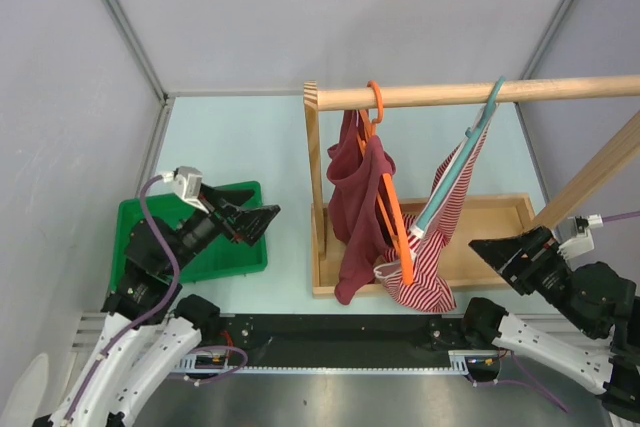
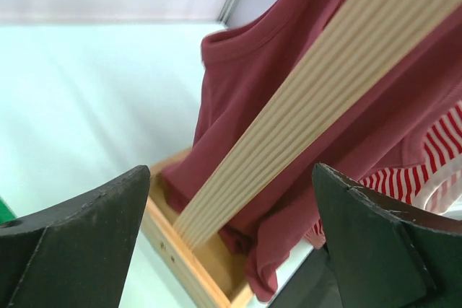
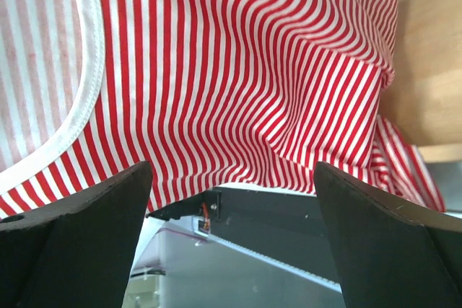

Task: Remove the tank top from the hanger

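Note:
Two tank tops hang on a wooden rack. A maroon one (image 1: 355, 207) is on an orange hanger (image 1: 392, 209); a red-and-white striped one (image 1: 440, 247) is on a teal hanger (image 1: 460, 162). Both hangers hook over the rod (image 1: 560, 89). My left gripper (image 1: 265, 222) is open, left of the rack and pointing at it. In its wrist view the left gripper (image 2: 231, 243) frames the rack's post (image 2: 310, 99) and the maroon top (image 2: 289, 48). My right gripper (image 1: 480, 250) is open just right of the striped hem, touching nothing. In the right wrist view the right gripper (image 3: 231, 243) sits below the striped top (image 3: 238, 55).
The rack's wooden base tray (image 1: 500, 209) lies under the clothes, and both hems drape over its front edge. A green bin (image 1: 140, 222) sits under the left arm. A slanted wooden brace (image 1: 600, 172) stands at the right. Grey walls enclose the table.

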Controlling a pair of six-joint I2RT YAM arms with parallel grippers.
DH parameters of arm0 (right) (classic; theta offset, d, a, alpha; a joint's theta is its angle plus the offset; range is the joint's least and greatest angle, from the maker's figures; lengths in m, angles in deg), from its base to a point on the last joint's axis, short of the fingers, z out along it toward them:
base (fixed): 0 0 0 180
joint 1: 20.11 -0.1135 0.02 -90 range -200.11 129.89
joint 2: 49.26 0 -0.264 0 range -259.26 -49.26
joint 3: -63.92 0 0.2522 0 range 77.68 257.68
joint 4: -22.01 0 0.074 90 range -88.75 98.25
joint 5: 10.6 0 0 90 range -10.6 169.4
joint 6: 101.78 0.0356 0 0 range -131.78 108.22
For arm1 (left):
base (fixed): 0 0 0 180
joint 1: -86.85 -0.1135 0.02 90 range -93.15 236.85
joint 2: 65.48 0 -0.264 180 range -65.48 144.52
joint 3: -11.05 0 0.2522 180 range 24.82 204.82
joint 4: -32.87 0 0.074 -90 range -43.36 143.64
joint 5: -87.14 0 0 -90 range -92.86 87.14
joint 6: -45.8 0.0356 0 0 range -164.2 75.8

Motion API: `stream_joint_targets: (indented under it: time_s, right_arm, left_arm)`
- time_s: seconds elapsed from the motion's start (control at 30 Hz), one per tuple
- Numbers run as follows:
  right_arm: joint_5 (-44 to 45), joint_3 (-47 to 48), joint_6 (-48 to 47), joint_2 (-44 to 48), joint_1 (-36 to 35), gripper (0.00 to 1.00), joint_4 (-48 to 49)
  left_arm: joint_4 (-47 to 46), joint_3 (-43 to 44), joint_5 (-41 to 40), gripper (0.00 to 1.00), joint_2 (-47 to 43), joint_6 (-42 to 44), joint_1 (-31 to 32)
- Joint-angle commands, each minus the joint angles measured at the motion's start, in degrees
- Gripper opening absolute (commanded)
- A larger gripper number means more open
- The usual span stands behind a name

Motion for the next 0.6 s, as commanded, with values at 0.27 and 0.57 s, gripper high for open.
stream_joint_targets:
  time_s: [0.27,0.57]
  right_arm:
    - [4.87,9.21,-18.96,-4.71,-1.01,1.0,11.17]
    - [0.48,23.96,-33.91,-20.09,-1.98,1.0,21.2]
  left_arm:
    - [16.93,15.11,12.28,0.99,14.17,1.37,-0.14]
    - [14.55,14.41,19.09,0.99,12.77,2.44,-0.14]
